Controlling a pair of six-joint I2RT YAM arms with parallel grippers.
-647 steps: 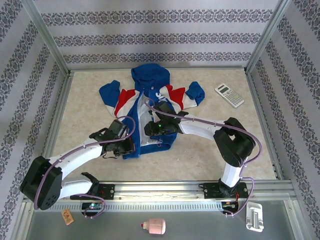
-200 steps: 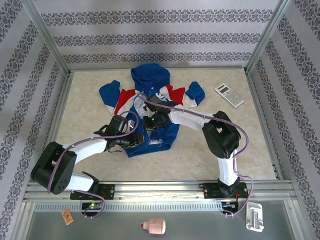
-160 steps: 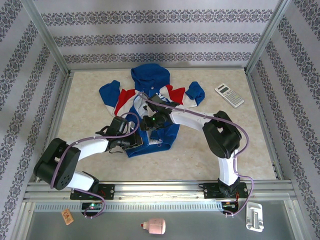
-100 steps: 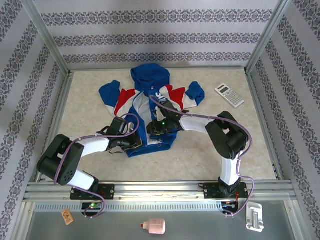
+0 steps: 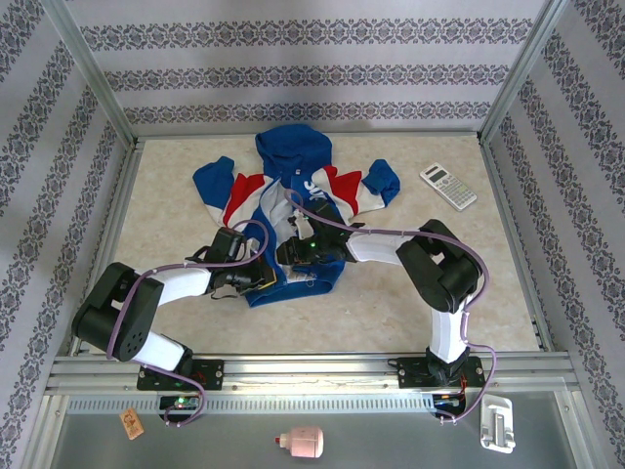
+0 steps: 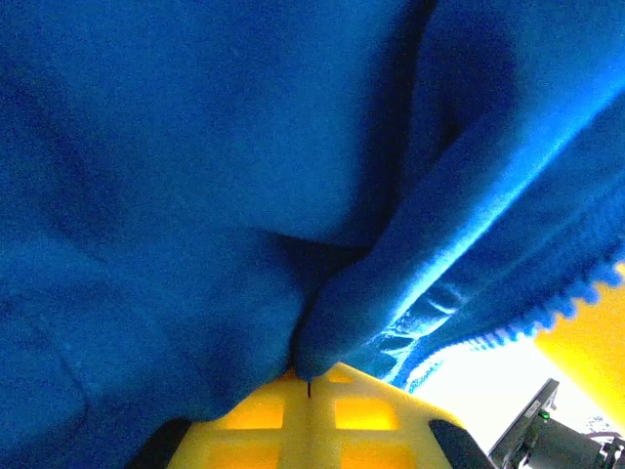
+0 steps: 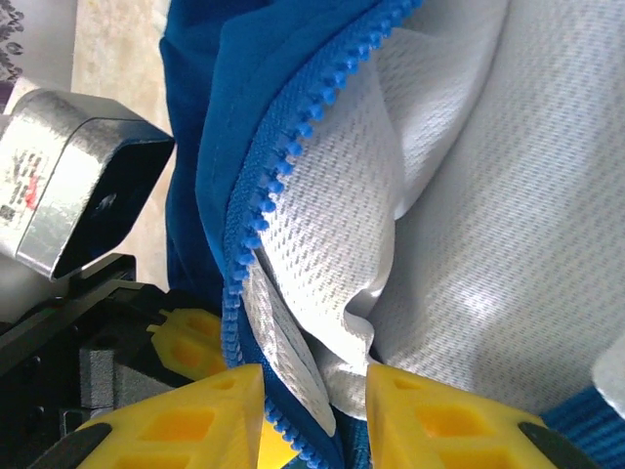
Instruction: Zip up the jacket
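Top external view: the small royal-blue hooded fabric jacket (image 5: 293, 151) with red and white chest panels lies face up near the middle of the beige marbled tabletop (image 5: 166, 225), hood toward the far wall, front unzipped. Both arms reach in over its lower half. The left gripper (image 5: 259, 280) sits at the hem on the jacket's left front edge. The right gripper (image 5: 286, 254) is just beside it, over the front opening. A grey-white pocket calculator (image 5: 448, 186) lies well apart, toward the far right corner.

Left wrist view: the left gripper (image 6: 309, 386) is clenched, its yellow fingertips pressed together with a fold of blue jacket fabric pinched between them.

Right wrist view: the right gripper (image 7: 312, 391) has its yellow fingertips apart, with the blue zipper teeth (image 7: 293, 156) and a fold of white mesh lining (image 7: 459, 195) lying in the gap. Whether the fingers actually clamp this fabric cannot be determined.
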